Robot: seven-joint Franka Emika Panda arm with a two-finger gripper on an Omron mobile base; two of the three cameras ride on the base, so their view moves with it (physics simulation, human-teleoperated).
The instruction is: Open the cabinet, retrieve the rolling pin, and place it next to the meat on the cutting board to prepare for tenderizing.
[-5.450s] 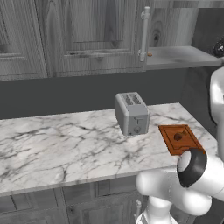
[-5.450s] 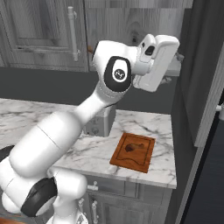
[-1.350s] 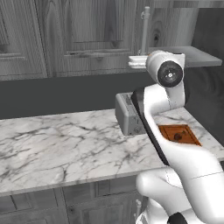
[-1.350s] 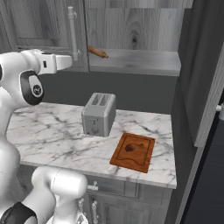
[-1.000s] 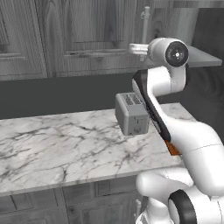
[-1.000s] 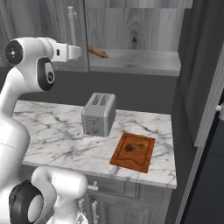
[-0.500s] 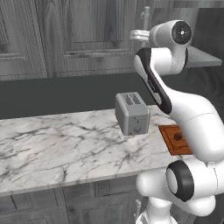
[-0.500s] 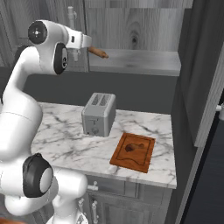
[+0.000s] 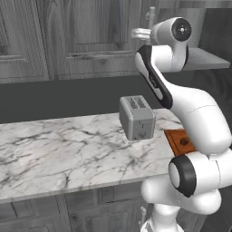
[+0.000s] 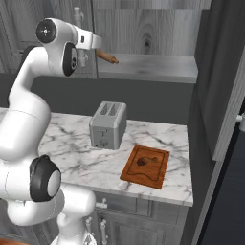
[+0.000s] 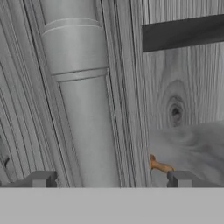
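The cabinet [image 10: 148, 68] has its right side open, baring the grey shelf. The rolling pin [image 10: 108, 58] lies at the shelf's left end, and its tip [image 11: 160, 166] peeks past the door edge in the hand view. My gripper [image 9: 141, 32] is open and raised against the left door's bar handle [image 9: 152, 16]. That handle [image 11: 83, 109] looms close ahead of the jaws, left of their middle; nothing is held. On the counter lies the cutting board [image 10: 146, 165] with the meat [image 10: 142, 161] on it. The arm partly hides the cutting board [image 9: 181, 141] in the left base view.
A grey two-slot toaster [image 10: 109, 125] stands on the marble counter [image 9: 59, 152], just left of the board. A dark tall panel [image 10: 217, 72] rises at the right. Closed grey doors [image 9: 81, 36] run along the wall to the left.
The arm has swung up and across. It has carried the open hand from the cabinet's open right side to the left door's handle. Nothing else has moved.
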